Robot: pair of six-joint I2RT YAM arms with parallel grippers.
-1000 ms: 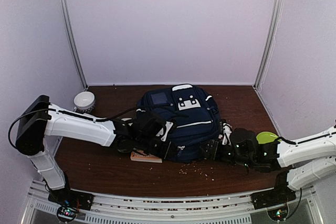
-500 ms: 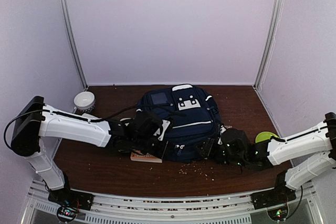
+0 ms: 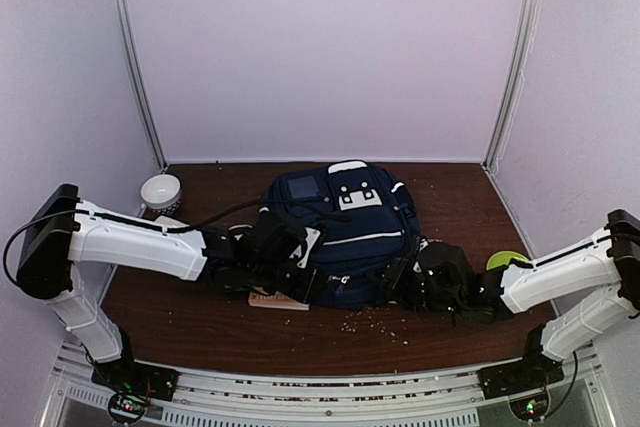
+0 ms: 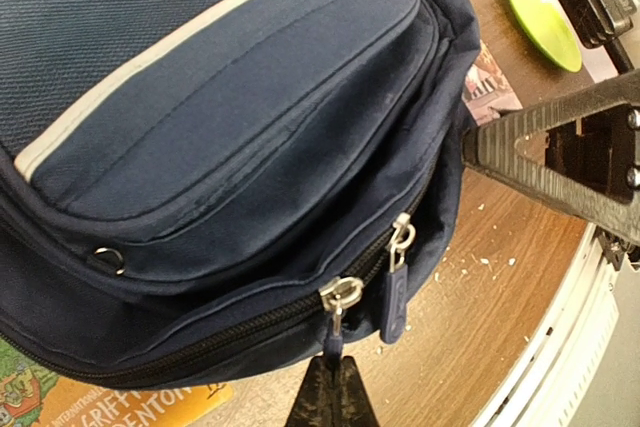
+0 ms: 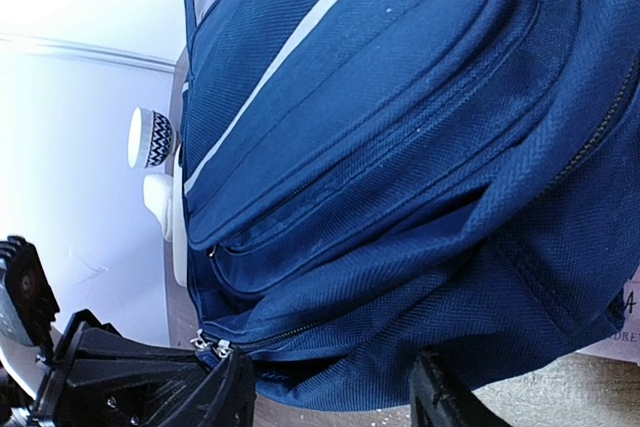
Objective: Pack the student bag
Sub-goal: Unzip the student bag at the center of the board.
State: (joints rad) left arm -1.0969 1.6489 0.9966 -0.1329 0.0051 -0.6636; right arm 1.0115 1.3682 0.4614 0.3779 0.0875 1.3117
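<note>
The navy student bag (image 3: pixel 345 232) lies flat mid-table, its white stripe (image 4: pixel 150 72) showing in the left wrist view. My left gripper (image 4: pixel 333 392) is at the bag's near-left edge, shut on the dark pull tab of one zipper slider (image 4: pixel 341 294). A second pull (image 4: pixel 393 302) hangs free beside it. The zipper looks closed. My right gripper (image 5: pixel 330 402) is at the bag's near-right corner. Its fingers (image 5: pixel 225 392) stand apart, and the bag's lower edge (image 5: pixel 340 357) fills the gap between them. In the top view it is the dark right gripper (image 3: pixel 405 282).
An orange book (image 3: pixel 278 299) pokes out from under the bag's near edge. A white patterned cup (image 3: pixel 160 191) stands at the back left. A green disc (image 3: pixel 508 261) lies on the right. Crumbs (image 3: pixel 375 322) are scattered on the brown table in front of the bag.
My right arm has slid left, bringing its gripper up against the bag's near-right corner. The left gripper has kept its hold on the zipper pull and hardly moved.
</note>
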